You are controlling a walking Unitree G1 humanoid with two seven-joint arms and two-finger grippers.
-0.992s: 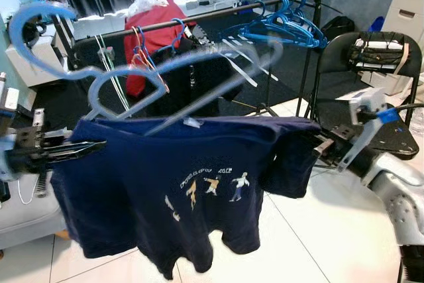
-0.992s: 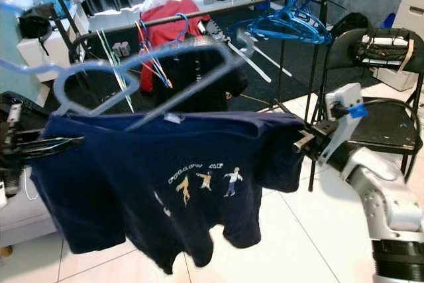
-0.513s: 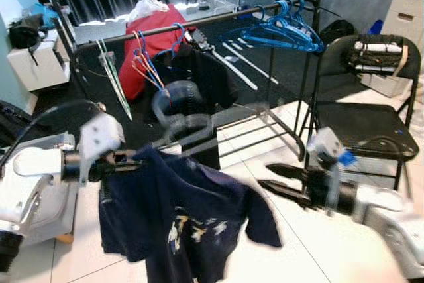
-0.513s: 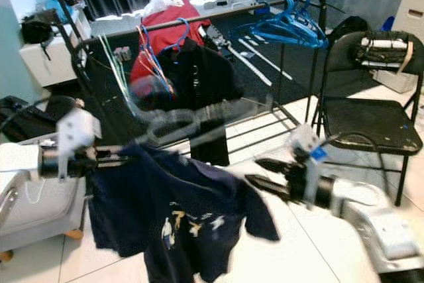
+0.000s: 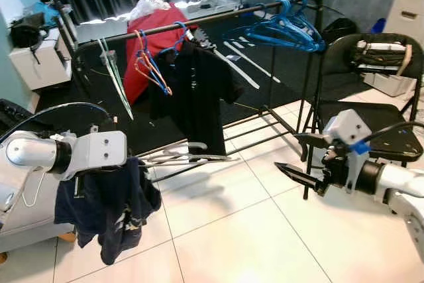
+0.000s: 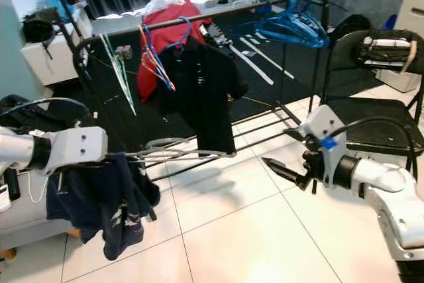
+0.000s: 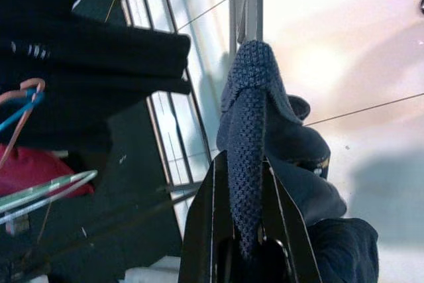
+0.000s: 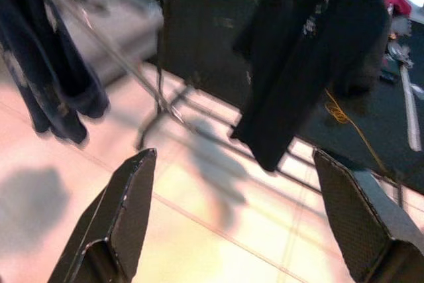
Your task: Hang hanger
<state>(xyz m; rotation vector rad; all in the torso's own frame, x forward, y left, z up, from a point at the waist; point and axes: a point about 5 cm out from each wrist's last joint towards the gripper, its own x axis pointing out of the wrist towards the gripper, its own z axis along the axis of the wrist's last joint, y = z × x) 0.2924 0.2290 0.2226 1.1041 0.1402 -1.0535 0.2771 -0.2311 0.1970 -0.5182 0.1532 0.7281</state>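
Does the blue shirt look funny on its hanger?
Yes. The navy shirt is bunched up at one end of the pale hanger, drooping in a clump below the left hand, which is pinching the cloth. Most of the hanger sticks out bare.

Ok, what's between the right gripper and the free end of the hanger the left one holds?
Only bare white floor tiles in the left eye view. The open right gripper points toward the hanger; nothing stands in that gap.

Left gripper (image 7: 244,230) fingers clamp navy knit shirt (image 7: 265,157); pale hanger (image 7: 245,1), apparently, extends beyond over tiled floor (image 7: 344,51).
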